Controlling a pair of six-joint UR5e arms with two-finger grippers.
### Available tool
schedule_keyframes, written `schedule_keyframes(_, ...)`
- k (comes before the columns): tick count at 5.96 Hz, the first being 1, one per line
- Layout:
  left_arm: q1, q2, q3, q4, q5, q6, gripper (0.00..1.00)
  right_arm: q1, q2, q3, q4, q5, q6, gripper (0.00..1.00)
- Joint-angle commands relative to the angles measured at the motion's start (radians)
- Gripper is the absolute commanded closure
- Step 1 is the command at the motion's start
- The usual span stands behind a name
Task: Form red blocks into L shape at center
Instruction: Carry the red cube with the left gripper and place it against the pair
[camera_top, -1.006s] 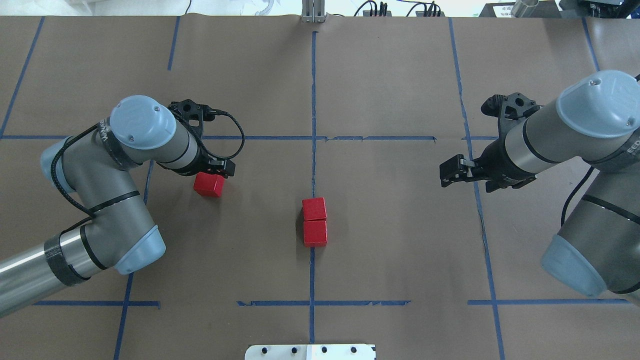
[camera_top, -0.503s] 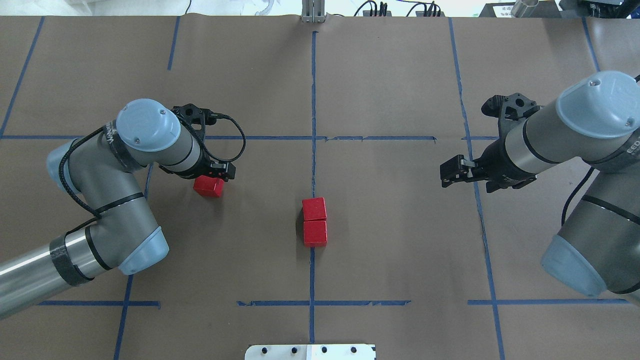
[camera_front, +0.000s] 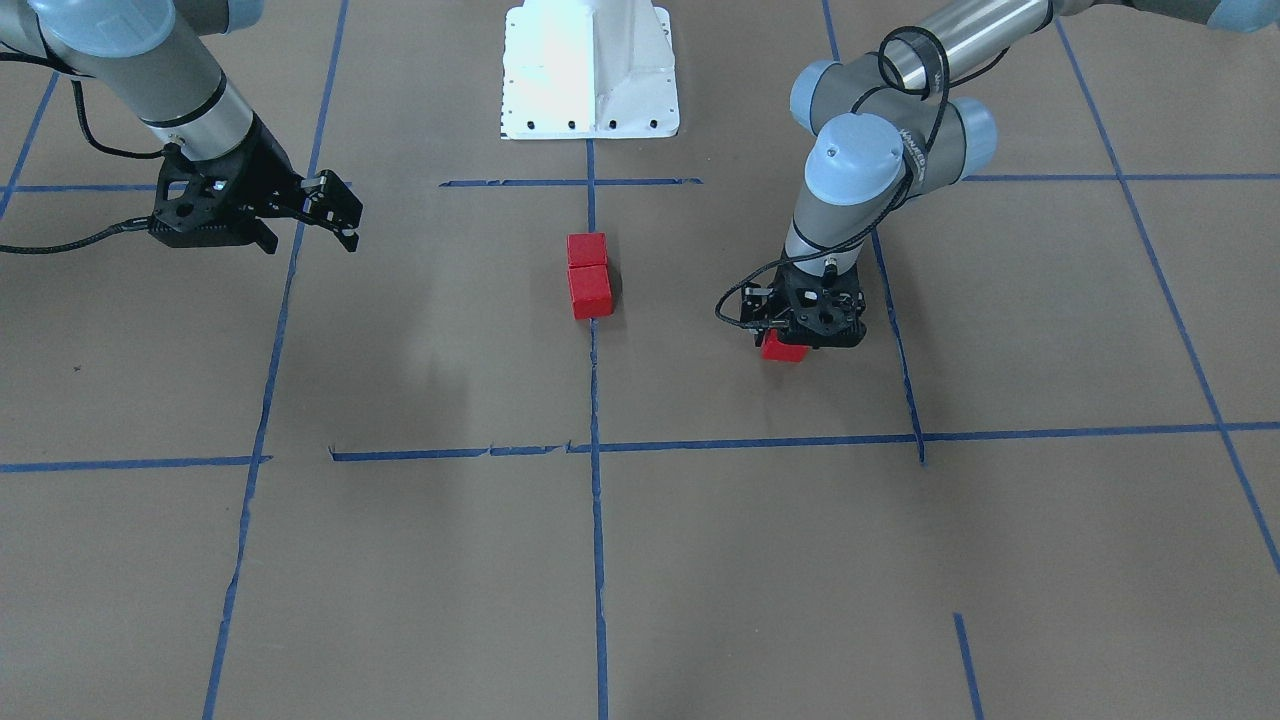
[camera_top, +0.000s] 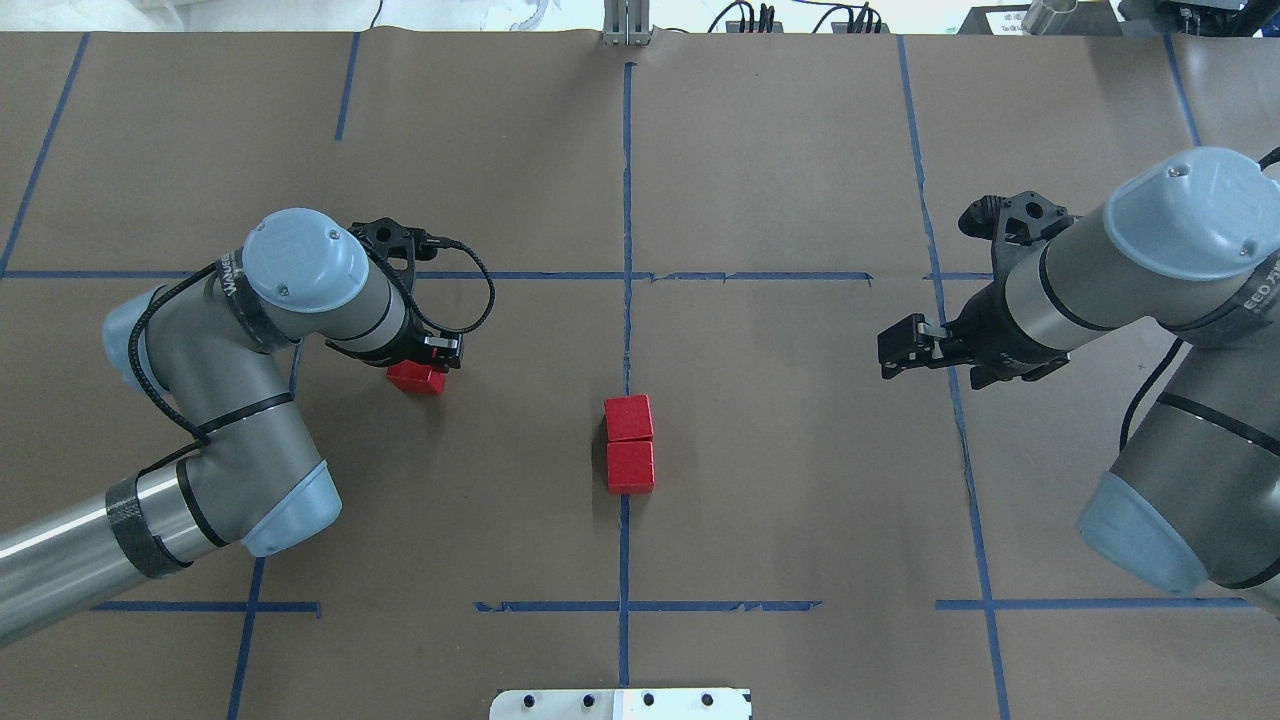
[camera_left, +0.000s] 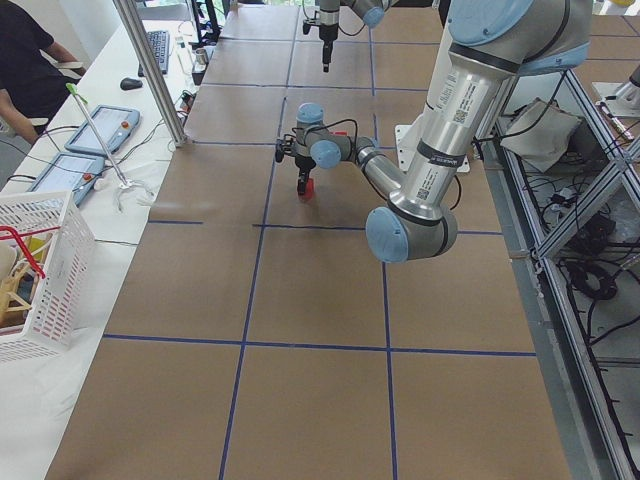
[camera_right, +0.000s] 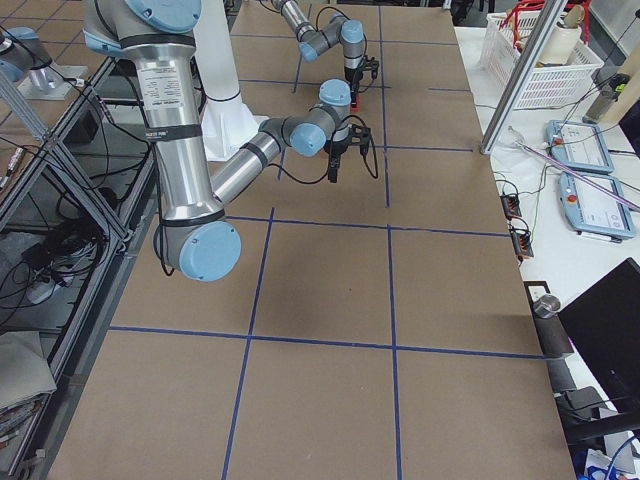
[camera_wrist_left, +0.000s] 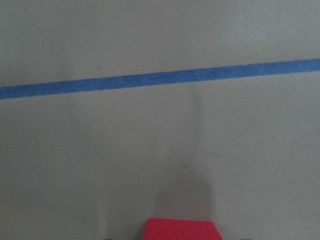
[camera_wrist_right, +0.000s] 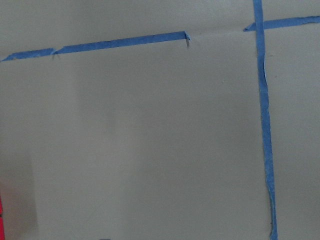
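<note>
Two glossy red plain-faced cubes (camera_top: 629, 440) touching face to face at centre of matte brown paper surface (camera_top: 800, 480). Third matching cube (camera_front: 780, 350) well apart, beneath left end effector (camera_front: 800, 328); grip undeterminable. Right end effector (camera_front: 345, 222) aloft, spread wide.

Two glossy red blocks (camera_top: 628, 417) touching face to face, lying flat over the centre blue tape line (camera_top: 624, 550), third red block (camera_top: 416, 381) well apart toward the robot's left, partly hidden beneath the left gripper (camera_top: 432, 355).

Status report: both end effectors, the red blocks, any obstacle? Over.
Left end effector low over lone red block, grip unconfirmed. Right end effector open, empty. Two red blocks touching at center. No obstacle seen between.
</note>
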Motion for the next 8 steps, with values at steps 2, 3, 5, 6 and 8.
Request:
schedule_keyframes(2,0.003,-0.024,-0.086,0.105,0.002,-0.08,1.0,-0.008,0.002,-0.001,0.0,0.0,0.0,0.0)
schedule_keyframes(3,0.006,-0.094,-0.114,0.195,0.011,-0.275,1.0,-0.008,0.005,0.0,0.0,0.001,0.0,0.0)
schedule_keyframes(5,0.06,-0.12,-0.131,0.224,0.036,-0.565,1.0,-0.007,0.002,0.003,0.0,0.001,-0.001,0.0)
schedule_keyframes(6,0.125,-0.139,-0.13,0.224,0.115,-0.842,1.0,-0.004,-0.001,0.014,0.0,0.005,0.002,0.01)
schedule_keyframes(8,0.176,-0.169,-0.119,0.24,0.129,-1.39,0.97,-0.002,-0.004,0.009,-0.002,0.004,0.006,0.01)
